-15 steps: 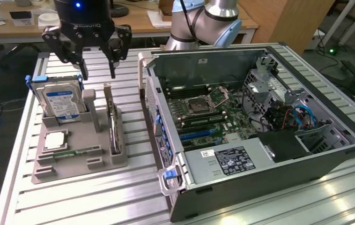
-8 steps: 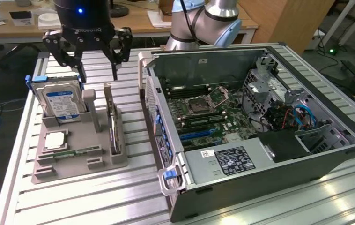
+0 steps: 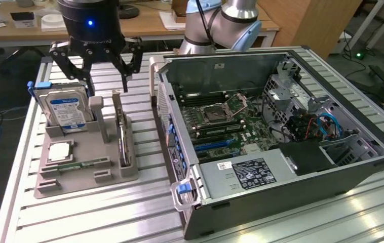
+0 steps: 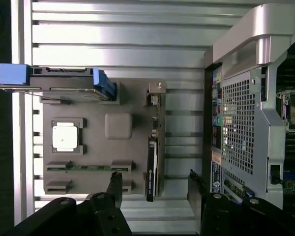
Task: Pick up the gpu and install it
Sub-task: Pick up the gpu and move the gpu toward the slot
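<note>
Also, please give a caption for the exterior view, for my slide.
Open pincer hovering above the gpu, which stands on edge in the grey tray beside the open computer case.

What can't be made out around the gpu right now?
- gpu: nearly edge-on in both views, faces unseen; its lower edge is hidden in the holder.
- Motherboard slots: exterior view, too small to tell apart; wrist view, cut off by the picture's edge.

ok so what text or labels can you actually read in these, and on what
No text reads as words.
hard drive: blue-white label, print too small.
power supply in the computer case: black label, too blurred.
gpu: pale print along its edge, unreadable.
</note>
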`<state>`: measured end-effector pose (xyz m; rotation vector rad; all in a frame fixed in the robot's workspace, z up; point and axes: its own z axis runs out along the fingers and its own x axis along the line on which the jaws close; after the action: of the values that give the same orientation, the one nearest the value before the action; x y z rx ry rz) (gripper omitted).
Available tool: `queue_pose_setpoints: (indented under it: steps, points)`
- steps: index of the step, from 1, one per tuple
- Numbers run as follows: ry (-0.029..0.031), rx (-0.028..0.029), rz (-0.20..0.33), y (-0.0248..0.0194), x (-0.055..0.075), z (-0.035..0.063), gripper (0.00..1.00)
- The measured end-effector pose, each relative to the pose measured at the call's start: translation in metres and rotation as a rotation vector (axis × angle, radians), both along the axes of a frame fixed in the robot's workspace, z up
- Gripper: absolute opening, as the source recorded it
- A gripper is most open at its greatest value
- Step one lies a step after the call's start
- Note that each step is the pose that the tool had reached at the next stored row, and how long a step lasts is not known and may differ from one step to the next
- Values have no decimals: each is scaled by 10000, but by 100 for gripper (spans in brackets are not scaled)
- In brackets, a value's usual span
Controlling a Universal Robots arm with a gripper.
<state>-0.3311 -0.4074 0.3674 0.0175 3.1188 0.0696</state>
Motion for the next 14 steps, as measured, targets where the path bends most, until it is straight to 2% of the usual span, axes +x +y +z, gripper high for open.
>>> queue_pose_setpoints:
  steps: [14]
  points:
    - [5,2,95,-10,0,-251,65]
